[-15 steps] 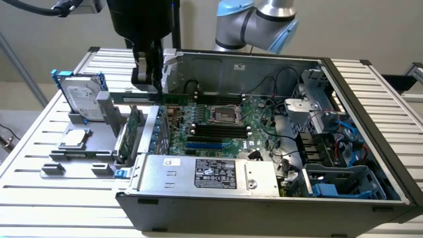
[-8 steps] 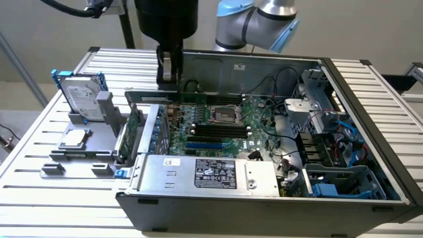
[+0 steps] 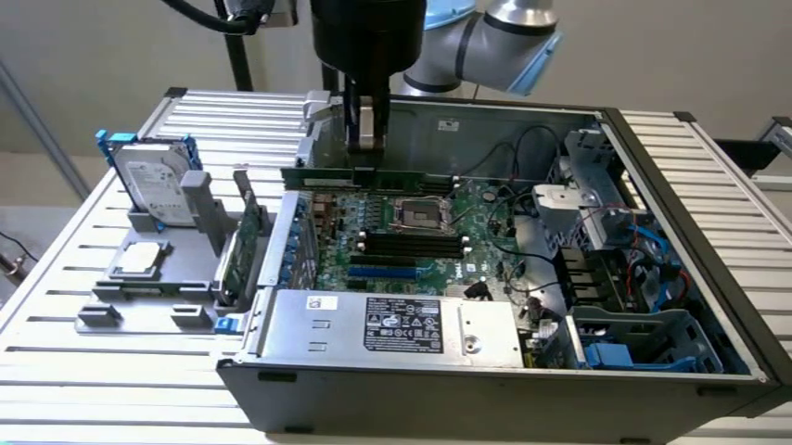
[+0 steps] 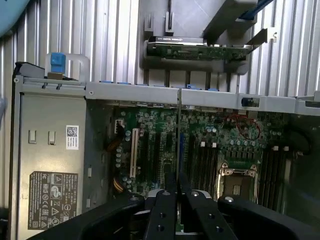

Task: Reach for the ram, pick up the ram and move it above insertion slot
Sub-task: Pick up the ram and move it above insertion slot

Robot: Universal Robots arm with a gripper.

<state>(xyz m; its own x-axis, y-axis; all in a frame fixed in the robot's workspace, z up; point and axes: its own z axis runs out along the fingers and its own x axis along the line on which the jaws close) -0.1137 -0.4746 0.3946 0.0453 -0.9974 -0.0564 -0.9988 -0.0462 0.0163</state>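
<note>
My gripper (image 3: 365,156) is shut on the ram (image 3: 409,178), a long thin green stick held level by its middle. The stick hangs over the open computer case (image 3: 693,278), well above the motherboard (image 3: 483,209). In the exterior view it appears toward the case's back wall, beyond the CPU socket (image 3: 416,214). The dark memory slots (image 3: 409,243) lie on both sides of that socket. In the wrist view the ram (image 4: 178,135) is seen edge-on between the black fingers (image 4: 165,210), running parallel to the slots (image 4: 200,165). Which slot it lines up with I cannot tell.
The silver power supply (image 3: 396,324) fills the case's front. Cables and a blue drive cage (image 3: 632,343) crowd the exterior view's right. Outside the case, a grey fixture (image 3: 161,278) holds a hard drive (image 3: 155,176), a CPU chip (image 3: 139,260) and the taller green expansion card (image 3: 254,232).
</note>
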